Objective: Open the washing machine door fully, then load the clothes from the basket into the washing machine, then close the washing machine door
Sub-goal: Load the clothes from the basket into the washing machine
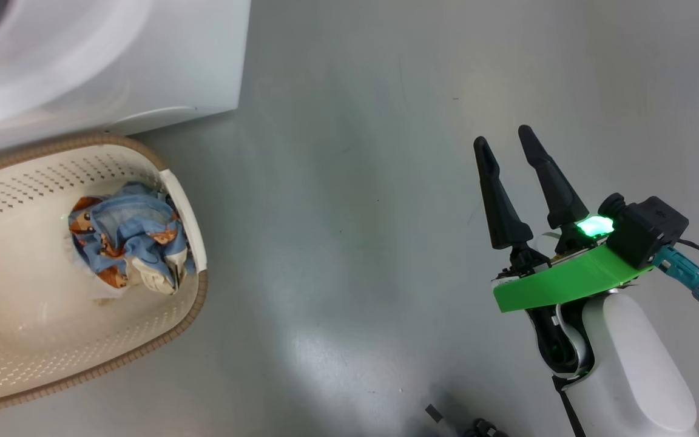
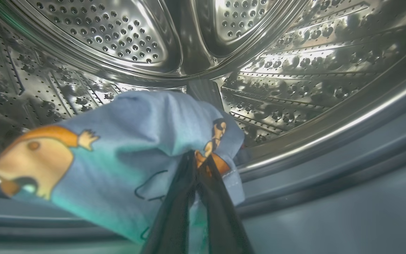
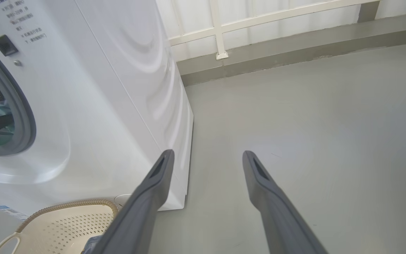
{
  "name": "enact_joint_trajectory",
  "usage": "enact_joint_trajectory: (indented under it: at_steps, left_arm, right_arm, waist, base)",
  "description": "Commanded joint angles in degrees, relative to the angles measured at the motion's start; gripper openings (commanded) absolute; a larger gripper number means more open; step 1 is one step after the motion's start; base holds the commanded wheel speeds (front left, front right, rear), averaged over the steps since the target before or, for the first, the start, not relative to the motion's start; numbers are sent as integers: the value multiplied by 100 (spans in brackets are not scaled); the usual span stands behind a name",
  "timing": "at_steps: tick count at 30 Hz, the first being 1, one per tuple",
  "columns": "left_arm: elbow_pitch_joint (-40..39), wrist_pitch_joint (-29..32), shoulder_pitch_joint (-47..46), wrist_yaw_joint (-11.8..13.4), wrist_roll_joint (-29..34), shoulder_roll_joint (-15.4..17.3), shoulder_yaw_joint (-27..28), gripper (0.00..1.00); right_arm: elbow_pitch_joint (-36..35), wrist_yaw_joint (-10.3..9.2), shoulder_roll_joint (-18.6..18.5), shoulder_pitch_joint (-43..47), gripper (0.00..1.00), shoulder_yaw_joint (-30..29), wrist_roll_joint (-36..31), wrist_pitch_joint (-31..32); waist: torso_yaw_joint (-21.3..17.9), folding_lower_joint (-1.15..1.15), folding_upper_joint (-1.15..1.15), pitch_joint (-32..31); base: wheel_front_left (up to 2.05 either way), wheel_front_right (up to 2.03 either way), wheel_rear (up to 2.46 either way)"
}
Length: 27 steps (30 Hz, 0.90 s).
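The left gripper [image 2: 198, 160] reaches inside the drum [image 2: 294, 70], its jaws pinched tight on a fold of blue cloth [image 2: 129, 141] that drapes over the fingers above the drum's lower wall. I judge it is carried this deep so the piece will drop well inside and not on the gasket [image 2: 347, 197]. The right gripper [image 1: 504, 136] hangs over bare floor [image 1: 355, 182], jaws wide apart and holding nothing. It is well apart from the basket [image 1: 195, 309] and the machine [image 1: 113, 60], probably to keep out of the loading arm's way. The basket sits just in front of the machine, handy for short trips, with a bundle of clothes [image 1: 125, 237] lying against its wall on the robot's right. The cloth hides the left fingertips, so how much fabric is caught is unclear. Its nearest print is blurred, the basket's far side is cut off, and the number of pieces in the bundle cannot be told.
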Motion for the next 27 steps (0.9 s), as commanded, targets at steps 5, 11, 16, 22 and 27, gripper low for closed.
enact_joint_trajectory:
  at_steps: [5, 11, 16, 22, 27]
  left_arm:
    - [21, -60, -128, -8, -328, 254, -169, 100]
    - [-113, -165, 36, -8, -657, 187, -304, 100]
    - [-417, -205, 315, -8, -975, 168, -375, 100]
    - [-1101, -209, 824, -8, -1098, 216, -196, 100]
    - [-1710, -209, 1411, -8, -1038, 141, 227, 100]
  right_arm:
    - [-110, 9, 27, 109, 100, 96, 17, -27]
    - [-90, 9, 27, 139, 100, 73, -35, -27]
    - [-62, 9, 27, 155, 100, 52, -102, -27]
    - [-26, 9, 27, 195, 100, 32, -184, -27]
    - [35, 9, 27, 254, 100, -25, -280, -27]
  waist:
    - [74, 0, 0, -89]
    - [150, 0, 0, -183]
    - [220, 0, 0, -282]
    - [296, 0, 0, -442]
    - [379, 0, 0, -643]
  base:
    - [0, 0, 0]
    - [0, 0, 0]
    - [0, 0, 0]
    - [0, 0, 0]
    - [0, 0, 0]
